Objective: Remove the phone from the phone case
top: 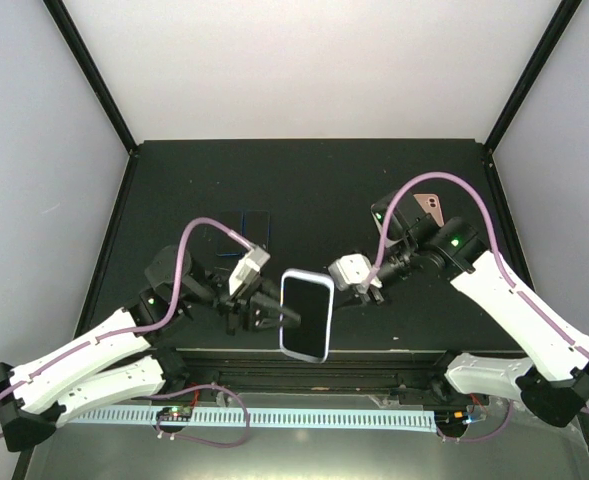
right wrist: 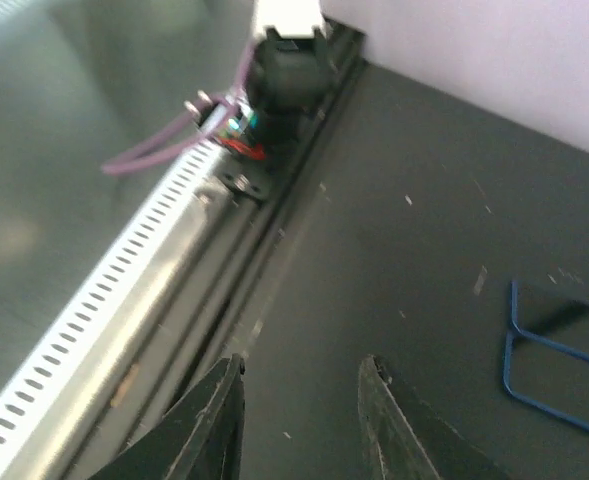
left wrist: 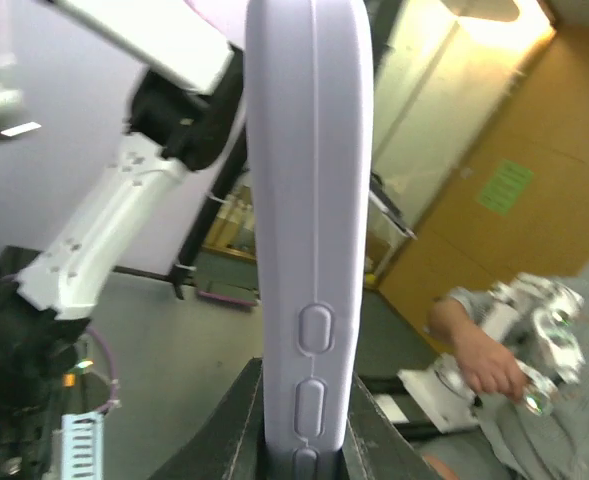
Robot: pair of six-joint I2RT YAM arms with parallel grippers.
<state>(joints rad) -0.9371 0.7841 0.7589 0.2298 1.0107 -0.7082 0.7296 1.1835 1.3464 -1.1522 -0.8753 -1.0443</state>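
Your left gripper (top: 274,317) is clamped on the left long side of the phone case (left wrist: 309,200), holding it up above the table's (top: 324,180) near edge, about mid-width. The phone (top: 307,312) sits in the case, dark screen facing the overhead camera. Your right gripper (right wrist: 301,370) is just beside the case's right side, its jaws a narrow gap apart with nothing between them. A blue outlined rectangle (top: 257,228) lies left of the table's centre, and a pink phone (top: 430,208) lies near the right edge.

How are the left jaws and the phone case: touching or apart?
Touching. Left wrist view: the left gripper clamps the phone case between its jaws.
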